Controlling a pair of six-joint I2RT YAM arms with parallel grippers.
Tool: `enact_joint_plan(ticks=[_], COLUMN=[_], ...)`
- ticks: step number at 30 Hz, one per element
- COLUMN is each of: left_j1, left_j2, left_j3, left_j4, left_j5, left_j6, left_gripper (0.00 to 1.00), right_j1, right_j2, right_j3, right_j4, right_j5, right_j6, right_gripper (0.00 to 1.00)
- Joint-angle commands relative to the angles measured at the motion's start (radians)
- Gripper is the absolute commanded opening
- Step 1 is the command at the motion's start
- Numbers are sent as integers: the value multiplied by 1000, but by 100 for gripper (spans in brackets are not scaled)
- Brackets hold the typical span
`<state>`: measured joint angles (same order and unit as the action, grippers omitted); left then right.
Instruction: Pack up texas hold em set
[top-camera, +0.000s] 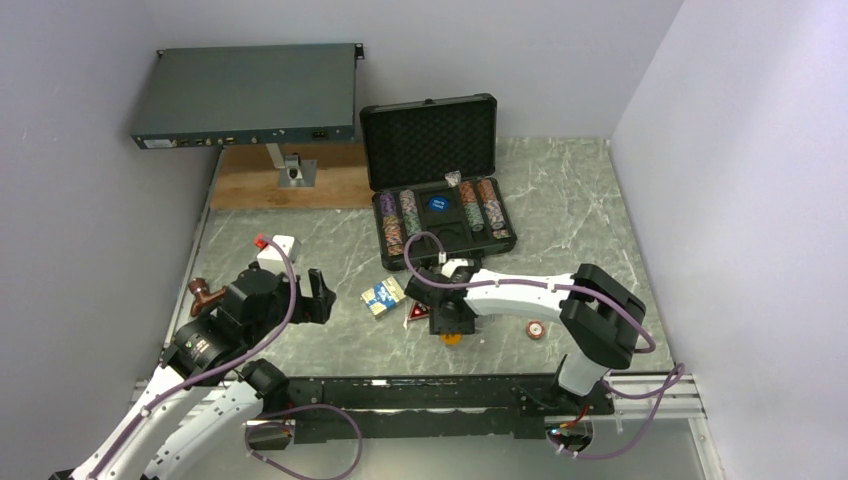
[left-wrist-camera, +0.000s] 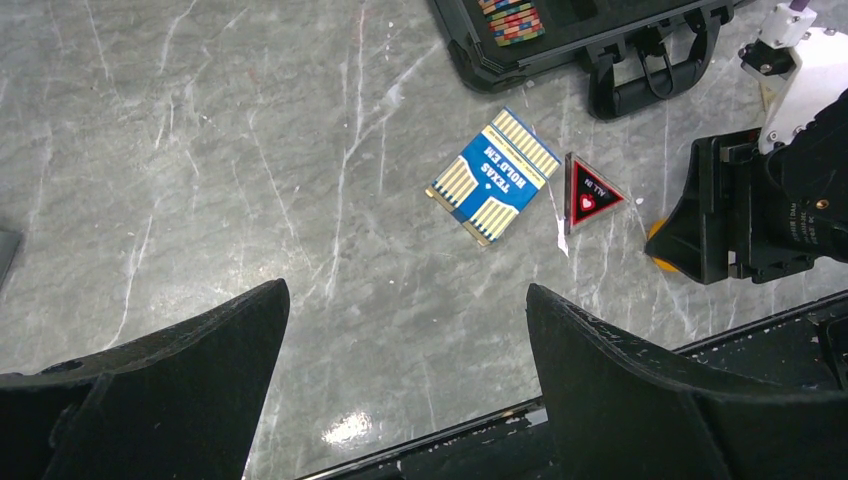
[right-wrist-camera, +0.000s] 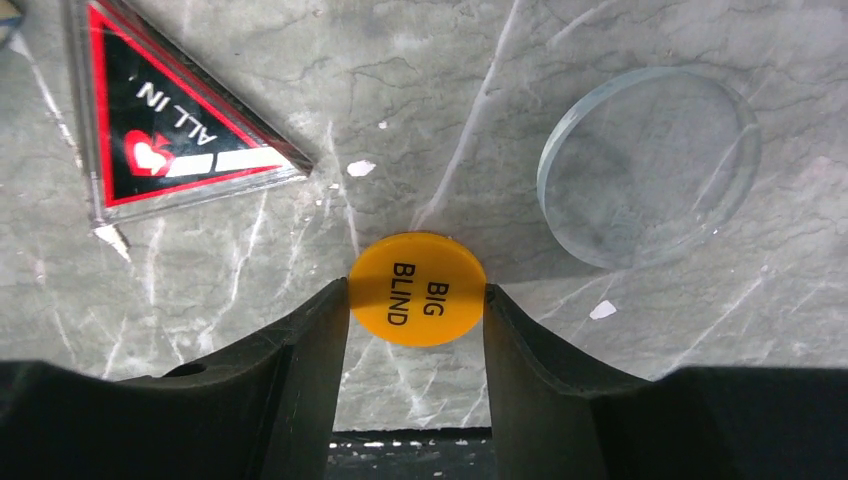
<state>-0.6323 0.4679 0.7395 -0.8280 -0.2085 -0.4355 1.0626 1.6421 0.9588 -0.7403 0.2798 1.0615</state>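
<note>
The left fingers (left-wrist-camera: 150, 395) gape wide; right fingers (right-wrist-camera: 275, 400) pinch partway shut.

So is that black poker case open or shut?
Open. The black hard briefcase has its foam-lined lid standing up at the back, and the striped poker chip rows inside are showing.

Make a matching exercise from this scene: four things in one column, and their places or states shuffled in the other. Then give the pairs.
1. orange Big Blind button
2. blue round button
3. blue card deck
4. left pincer

A. inside the open black case
B. open wide, holding nothing
C. between the fingers of the right pincer
D. flat on the table, beside the red All In triangle

Pairs: 1-C, 2-A, 3-D, 4-B
</note>
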Motion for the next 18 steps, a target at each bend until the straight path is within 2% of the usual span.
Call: enact_joint_plan(ticks=[1, 14, 18], left_j1=[-4, -4, -4], left_j2=[-5, -9, -5], left_j3=[-1, -4, -3], left_j4=[25, 29, 31], left_j5=[-16, -11, -6], left_j6=[-7, -4, 0], left_gripper=[95, 95, 95], right_j1=[10, 8, -38], right_j2=[-20, -69, -72], right_j3=[81, 279, 355], right_j4=[-72, -203, -216], right_j5=[39, 127, 130], right_j6=[-18, -44, -85], right_gripper=[39, 41, 40])
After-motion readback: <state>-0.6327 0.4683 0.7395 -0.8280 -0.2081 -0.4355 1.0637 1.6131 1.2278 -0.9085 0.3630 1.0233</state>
